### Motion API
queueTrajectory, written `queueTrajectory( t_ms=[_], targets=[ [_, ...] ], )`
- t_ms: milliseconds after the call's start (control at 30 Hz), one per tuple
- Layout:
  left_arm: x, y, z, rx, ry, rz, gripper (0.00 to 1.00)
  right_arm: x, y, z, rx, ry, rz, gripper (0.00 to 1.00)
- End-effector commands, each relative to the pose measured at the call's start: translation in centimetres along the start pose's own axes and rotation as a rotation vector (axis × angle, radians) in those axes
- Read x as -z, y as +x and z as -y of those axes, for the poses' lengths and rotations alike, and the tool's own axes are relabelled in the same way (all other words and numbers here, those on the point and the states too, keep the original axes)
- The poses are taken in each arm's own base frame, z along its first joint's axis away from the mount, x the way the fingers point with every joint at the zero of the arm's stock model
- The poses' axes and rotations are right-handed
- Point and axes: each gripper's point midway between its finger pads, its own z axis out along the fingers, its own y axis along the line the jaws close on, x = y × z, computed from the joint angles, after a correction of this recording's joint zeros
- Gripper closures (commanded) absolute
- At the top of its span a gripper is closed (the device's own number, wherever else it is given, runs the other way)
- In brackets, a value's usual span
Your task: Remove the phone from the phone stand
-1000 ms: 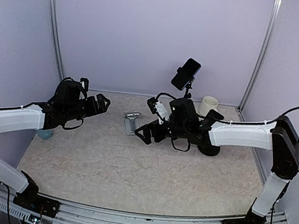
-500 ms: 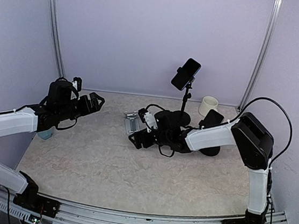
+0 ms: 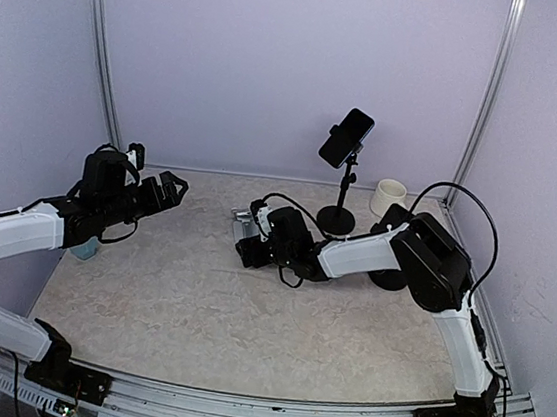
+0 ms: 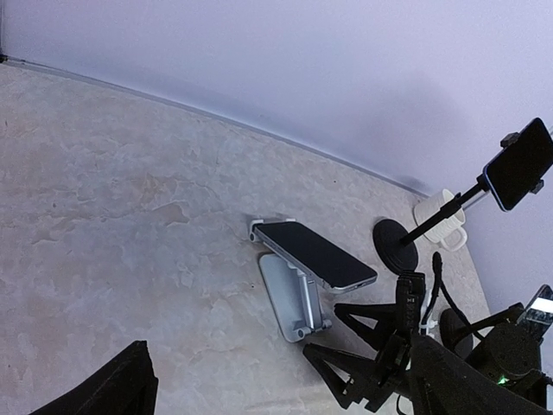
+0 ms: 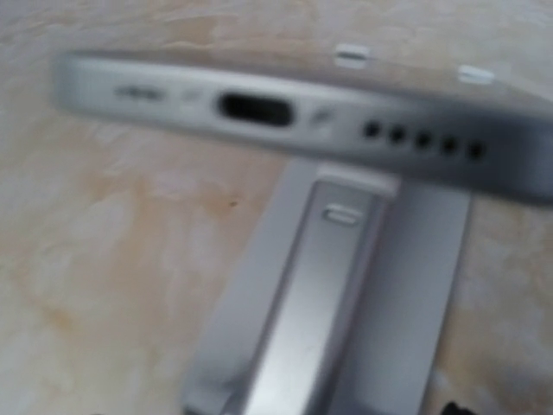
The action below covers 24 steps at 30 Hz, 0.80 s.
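Mid-frame, the phone (image 4: 315, 255) lay tilted on the phone stand (image 4: 294, 304), its edges unobstructed. The right gripper (image 4: 324, 330) gaped empty just beside it. The left gripper (image 3: 172, 190), spread and empty, hung far left.

A phone (image 4: 315, 253) lies tilted, dark screen up, on the silver phone stand (image 4: 292, 303), which sits on the marbled table (image 4: 130, 216). Just right of the stand, the right gripper (image 4: 321, 331) points toward it with its black fingers (image 4: 359, 313) spread apart, gripping nothing. Whether a tip touches the stand cannot be told. Farther right of the stand and behind it, a black tripod (image 4: 396, 246) on a round base holds a second phone (image 4: 518, 164) high up. A white cup (image 4: 449, 235) stands just beside the tripod.
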Motion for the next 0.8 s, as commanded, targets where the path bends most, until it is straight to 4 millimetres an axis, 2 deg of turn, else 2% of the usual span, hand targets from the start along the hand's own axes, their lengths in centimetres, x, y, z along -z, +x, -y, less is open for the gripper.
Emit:
queueTrajectory(
  t_ms=[0, 400, 600, 767],
  targets=[
    [0.4, -0.4, -0.6, -0.010, -0.020, 0.013, 0.01, -1.5, 0.4, 0.9, -0.020, 0.067, 0.005, 0.20],
    [0.6, -0.2, -1.1, -0.017, -0.030, 0.011, 0.01, -3.5, 1.1, 1.8, -0.004, 0.159, -0.017, 0.36],
    [0.7, -0.1, -1.2, -0.024, -0.029, 0.006, 0.01, -3.2, 1.3, 1.8, 0.001, 0.159, -0.021, 0.46],
    [0.2, 0.2, -1.1, -0.043, -0.026, -0.013, 0.01, -2.0, 0.7, 0.9, 0.024, 0.099, 0.009, 0.51]
  ],
)
